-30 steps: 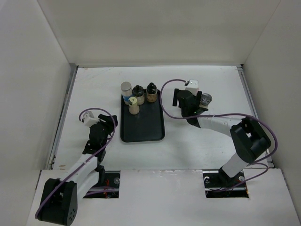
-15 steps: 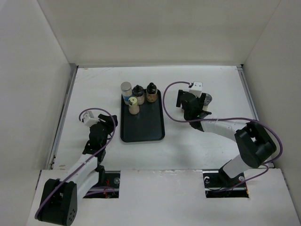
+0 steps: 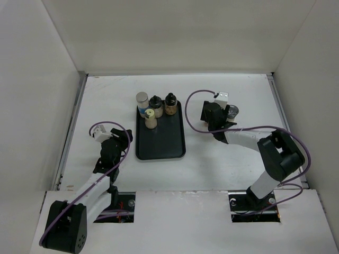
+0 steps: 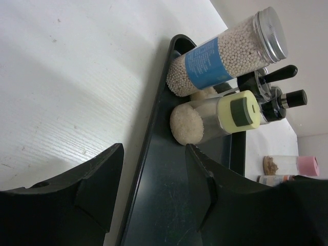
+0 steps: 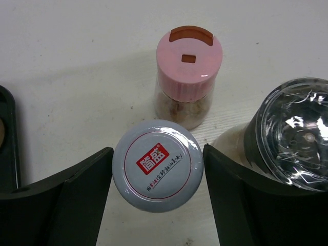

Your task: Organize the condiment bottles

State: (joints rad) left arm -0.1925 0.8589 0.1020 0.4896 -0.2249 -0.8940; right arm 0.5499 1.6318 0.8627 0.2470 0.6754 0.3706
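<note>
White tabletop [image 3: 106, 106] carries a flat black rectangular tray [image 3: 161, 143] mid-table, long side running away from the arm bases. R arm [image 3: 254, 140] is stretched fwd to the R of the tray. L arm [image 3: 98, 180] lies low by the tray's L side.

R gripper [image 5: 156, 205]: fingers spread, one each side of a jar w/ round grey-white lid and red logo [image 5: 158, 165]. Lid edges meet both fingers in the wrist view; can't tell if they're pressing or just flanking. This jar stands R of the tray, off it. Just beyond it is a pink-capped glass jar w/ tan contents [image 5: 188, 77], upright. Beside it, near the R finger, is a jar w/ clear lid and dark collar [image 5: 292, 133].

L gripper [image 4: 154, 195]: fingers wide apart, nothing held, tray's L rim showing btwn them.

Tray's far end holds 4 bottles, bunched:
- blue-labelled jar of white beads w/ silver cap [image 4: 215, 61], at far L corner
- cream-capped jar [image 4: 215, 120], just in front of it
- black-capped bottle [image 3: 155, 106], next along the far edge
- second black-capped bottle [image 3: 170, 103], near far R corner
</note>
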